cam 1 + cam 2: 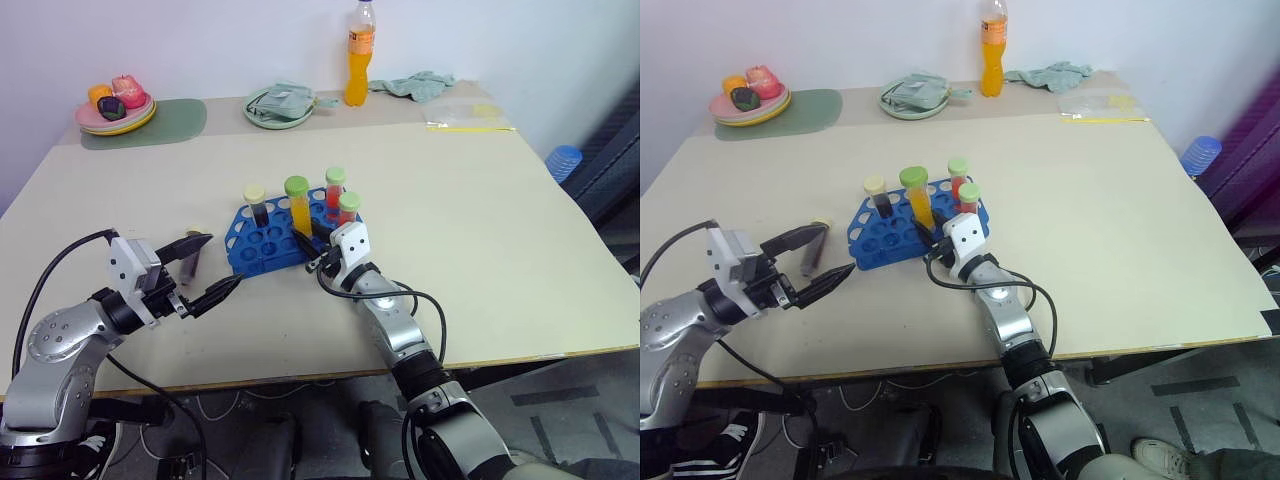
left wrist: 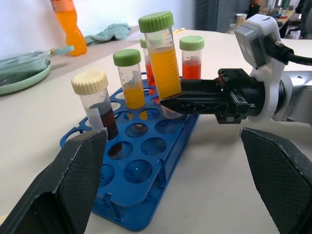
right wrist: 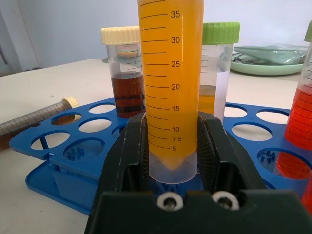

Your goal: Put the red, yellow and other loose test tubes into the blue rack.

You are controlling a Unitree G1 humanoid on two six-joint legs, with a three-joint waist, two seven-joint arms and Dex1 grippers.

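The blue rack (image 1: 262, 247) stands mid-table, holding a dark tube with a cream cap (image 1: 256, 202), two red tubes (image 1: 335, 187) with green caps and a short yellow tube (image 2: 128, 80). My right gripper (image 1: 313, 246) is shut low on a tall yellow tube (image 3: 170, 73) with a green cap, held upright with its tip at the rack's top on the near side. A loose grey tube (image 1: 189, 262) lies on the table left of the rack. Beside that tube my left gripper (image 1: 224, 260) hovers wide open and empty, pointing at the rack.
A plate of fruit (image 1: 115, 105) on a green mat (image 1: 165, 122) sits at the back left. Along the back edge are a green dish with a cloth (image 1: 280, 105), an orange bottle (image 1: 360, 45), a green rag (image 1: 420, 85) and a plastic bag (image 1: 465, 115).
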